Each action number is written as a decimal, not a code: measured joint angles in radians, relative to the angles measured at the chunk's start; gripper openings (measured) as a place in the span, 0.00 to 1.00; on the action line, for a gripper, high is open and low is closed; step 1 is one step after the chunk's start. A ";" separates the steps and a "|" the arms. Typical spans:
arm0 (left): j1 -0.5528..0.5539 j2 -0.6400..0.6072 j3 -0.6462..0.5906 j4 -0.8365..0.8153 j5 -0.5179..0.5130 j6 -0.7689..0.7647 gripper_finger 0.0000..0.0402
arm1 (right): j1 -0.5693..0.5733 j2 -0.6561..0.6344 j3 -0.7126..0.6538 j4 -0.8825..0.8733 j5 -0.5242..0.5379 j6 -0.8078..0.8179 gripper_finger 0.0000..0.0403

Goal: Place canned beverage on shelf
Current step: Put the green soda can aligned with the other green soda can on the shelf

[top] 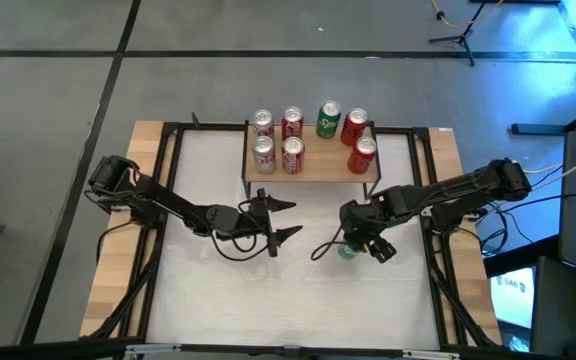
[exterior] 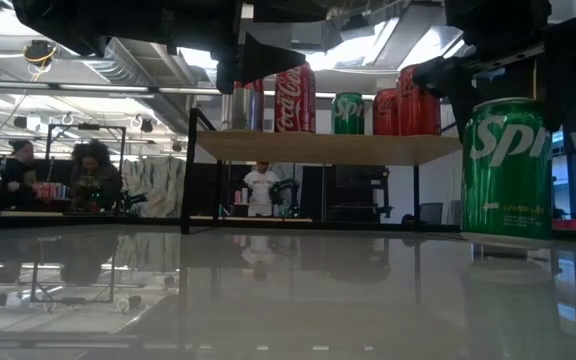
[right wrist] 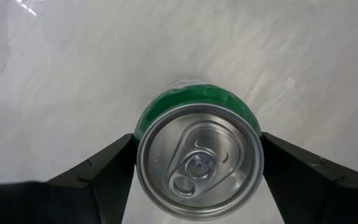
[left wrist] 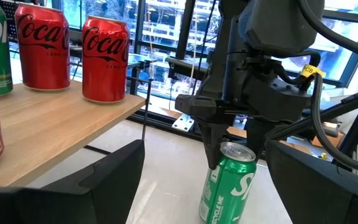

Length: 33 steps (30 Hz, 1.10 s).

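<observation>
Now my right gripper hangs open astride the can: rigid, slick, probably full, so I'll pinch mid-wall. Left gripper, open, waits beside it.

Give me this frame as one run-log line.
right gripper: open, straddling green Sprite can upright on table | left gripper: open, idle before shelf | shelf: seven cans | phase: pre-grasp

The shelf stands at the table's far edge carrying seven upright cans, with one further can upright on the table before the shelf's right end, between the fingers of the right claw, and the left claw before its left end.
</observation>
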 joint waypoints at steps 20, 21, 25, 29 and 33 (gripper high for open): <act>0.000 0.000 0.000 0.000 0.000 0.000 0.81 | 0.000 0.000 0.000 0.022 0.000 0.001 0.75; 0.000 0.000 0.000 0.000 0.000 0.000 0.81 | 0.000 0.000 0.000 0.022 0.000 0.001 0.75; 0.000 0.000 0.000 0.000 0.000 0.000 0.81 | 0.000 0.000 0.000 0.022 0.000 0.001 0.75; 0.000 0.000 0.000 0.000 0.000 0.000 0.81 | 0.000 0.000 0.000 0.022 0.000 0.002 0.75; 0.000 0.000 0.000 0.000 0.000 0.000 0.81 | 0.000 0.000 0.000 0.022 0.000 0.002 0.75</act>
